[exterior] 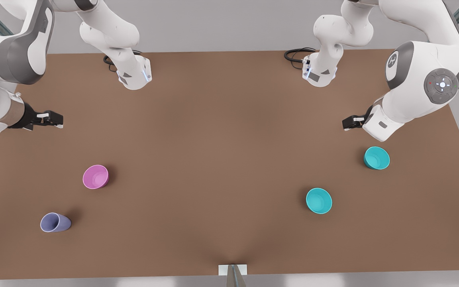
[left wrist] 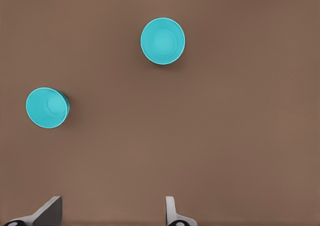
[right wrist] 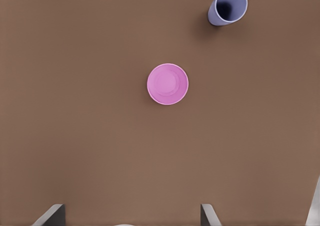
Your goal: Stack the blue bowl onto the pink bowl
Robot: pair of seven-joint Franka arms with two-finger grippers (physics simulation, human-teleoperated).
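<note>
Brown and bare across most of its top, the bench (exterior: 221,131) leaves a wide open stretch through the middle; everything on it sits well apart, with free surface around each item and none close to an edge. Two white arms reach in from the far side.

Taking the pink bowl (exterior: 95,176) as the landmark: it stands upright, mouth up, towards the front view's left, with nothing inside it and nothing touching it. In the right wrist view the pink bowl (right wrist: 167,83) sits near the centre of the picture. The blue bowl (exterior: 319,201) is far from the pink bowl towards the front view's right and slightly nearer the front edge, upright and empty; in the left wrist view the blue bowl (left wrist: 162,40) has clear bench all round. A second teal bowl (exterior: 377,158) stands farther right again from the pink bowl and nearer the back. A lavender cup (exterior: 55,222) stands near the pink bowl, nearer the front edge and to the front view's left.

The right tool (exterior: 50,118) hangs above the bench behind the pink bowl and to its left; its fingers (right wrist: 50,213) are spread wide, holding nothing. The left tool (exterior: 351,121) hangs far to the pink bowl's right, behind the second teal bowl, fingers (left wrist: 172,211) likewise spread wide, touching nothing.
</note>
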